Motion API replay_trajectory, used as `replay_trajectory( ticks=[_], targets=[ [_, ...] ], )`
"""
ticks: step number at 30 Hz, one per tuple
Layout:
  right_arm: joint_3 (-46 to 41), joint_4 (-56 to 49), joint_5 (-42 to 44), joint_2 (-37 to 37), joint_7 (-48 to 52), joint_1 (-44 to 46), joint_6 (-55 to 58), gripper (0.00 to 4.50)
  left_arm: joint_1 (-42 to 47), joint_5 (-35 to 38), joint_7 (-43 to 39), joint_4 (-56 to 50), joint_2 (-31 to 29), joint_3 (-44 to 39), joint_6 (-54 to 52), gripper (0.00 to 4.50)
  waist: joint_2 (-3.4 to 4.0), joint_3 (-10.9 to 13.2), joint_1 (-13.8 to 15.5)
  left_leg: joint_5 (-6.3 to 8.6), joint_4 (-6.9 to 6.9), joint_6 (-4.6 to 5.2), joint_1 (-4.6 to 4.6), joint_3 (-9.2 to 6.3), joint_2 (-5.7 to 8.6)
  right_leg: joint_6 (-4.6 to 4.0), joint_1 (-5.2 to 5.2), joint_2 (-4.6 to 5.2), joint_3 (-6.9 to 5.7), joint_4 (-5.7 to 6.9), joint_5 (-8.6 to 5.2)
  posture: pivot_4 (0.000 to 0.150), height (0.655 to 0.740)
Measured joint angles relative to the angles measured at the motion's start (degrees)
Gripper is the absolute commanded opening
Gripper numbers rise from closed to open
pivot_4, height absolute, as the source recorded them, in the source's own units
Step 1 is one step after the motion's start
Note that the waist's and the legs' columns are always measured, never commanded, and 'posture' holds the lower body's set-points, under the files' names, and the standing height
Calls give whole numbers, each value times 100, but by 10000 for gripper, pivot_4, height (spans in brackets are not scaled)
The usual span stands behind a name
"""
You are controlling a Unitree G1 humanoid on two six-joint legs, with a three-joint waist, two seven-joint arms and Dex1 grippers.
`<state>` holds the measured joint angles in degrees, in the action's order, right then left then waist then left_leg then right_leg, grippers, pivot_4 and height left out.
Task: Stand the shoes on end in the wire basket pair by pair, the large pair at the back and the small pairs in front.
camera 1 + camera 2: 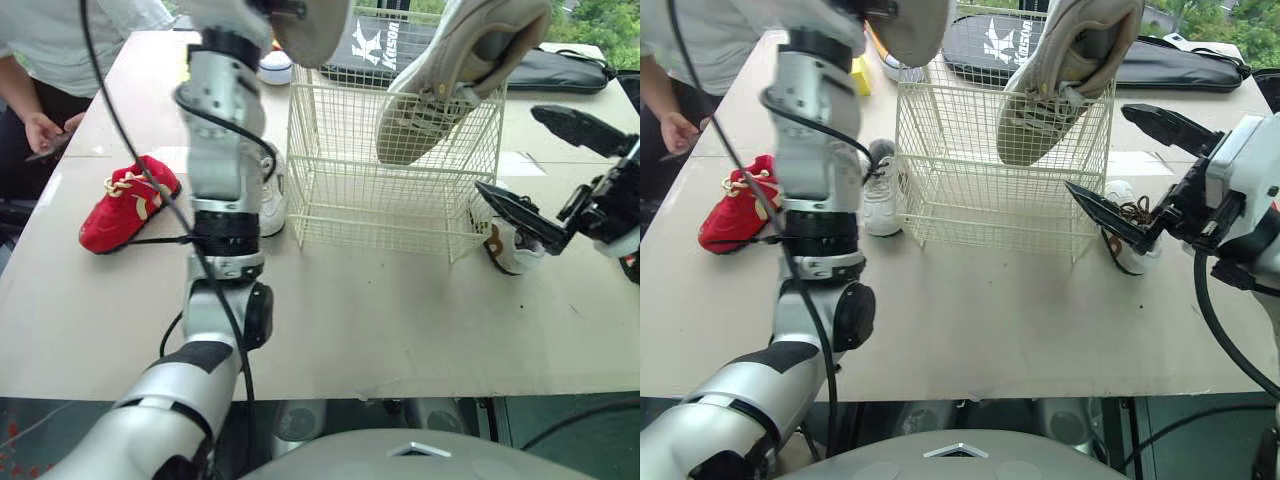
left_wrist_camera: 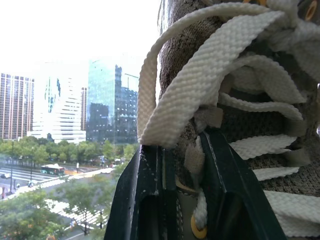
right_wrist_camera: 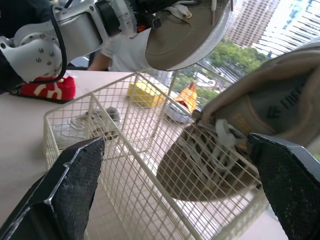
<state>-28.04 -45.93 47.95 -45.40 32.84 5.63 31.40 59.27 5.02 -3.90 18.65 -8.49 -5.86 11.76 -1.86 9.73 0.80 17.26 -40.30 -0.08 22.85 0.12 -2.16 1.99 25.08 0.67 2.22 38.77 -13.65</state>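
Note:
A cream wire basket stands mid-table. One large beige shoe is in it toe down, its heel sticking out over the back right rim. High above the basket's left side, my left gripper is shut on the laces and tongue of the second large beige shoe. My right gripper is wide open just right of the basket, holding nothing. On the table lie a red shoe at the left, a small white shoe by the basket's left wall, and a white-and-brown shoe at its right.
A person sits at the table's far left corner, hands close to the edge. A black bag lies along the back behind the basket. A yellow item and an orange shoe with a white toe sit back left.

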Motion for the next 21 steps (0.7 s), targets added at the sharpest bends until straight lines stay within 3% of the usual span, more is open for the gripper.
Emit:
replay_trajectory(
  ticks=[5,10,14,20,21],
  targets=[
    [-366,-303,210,-46,-316,-371,151,45000,279,-544,309,1335,462,303,1334,3579,0,0,7,0,0,1,-8,-3,1,4,-6,-8,5,-2,1,1500,7400],
    [-612,-530,413,-45,-608,-685,213,45000,284,-1160,678,2196,490,612,2115,3579,20,-12,0,0,3,2,-46,-5,1,8,-42,-12,9,-1,0,1500,7400],
    [-940,-600,567,-23,-723,-1049,199,45000,98,-1267,800,2165,428,627,2234,3579,27,-16,-43,1,41,2,-133,-6,-2,12,-148,-31,30,-26,-5,1500,7400],
    [-1462,-491,910,27,-545,-1537,152,45000,-488,-901,422,1244,333,572,1715,3579,77,-60,-144,0,108,1,-175,12,-5,12,-162,-46,72,-64,-5,1500,7400],
    [-1586,-403,1087,-33,-419,-1650,174,45000,-651,-786,321,899,308,542,1462,8486,86,-65,-161,0,116,0,-178,4,-5,12,-161,-54,81,-70,-4,1500,7400]
  ],
)
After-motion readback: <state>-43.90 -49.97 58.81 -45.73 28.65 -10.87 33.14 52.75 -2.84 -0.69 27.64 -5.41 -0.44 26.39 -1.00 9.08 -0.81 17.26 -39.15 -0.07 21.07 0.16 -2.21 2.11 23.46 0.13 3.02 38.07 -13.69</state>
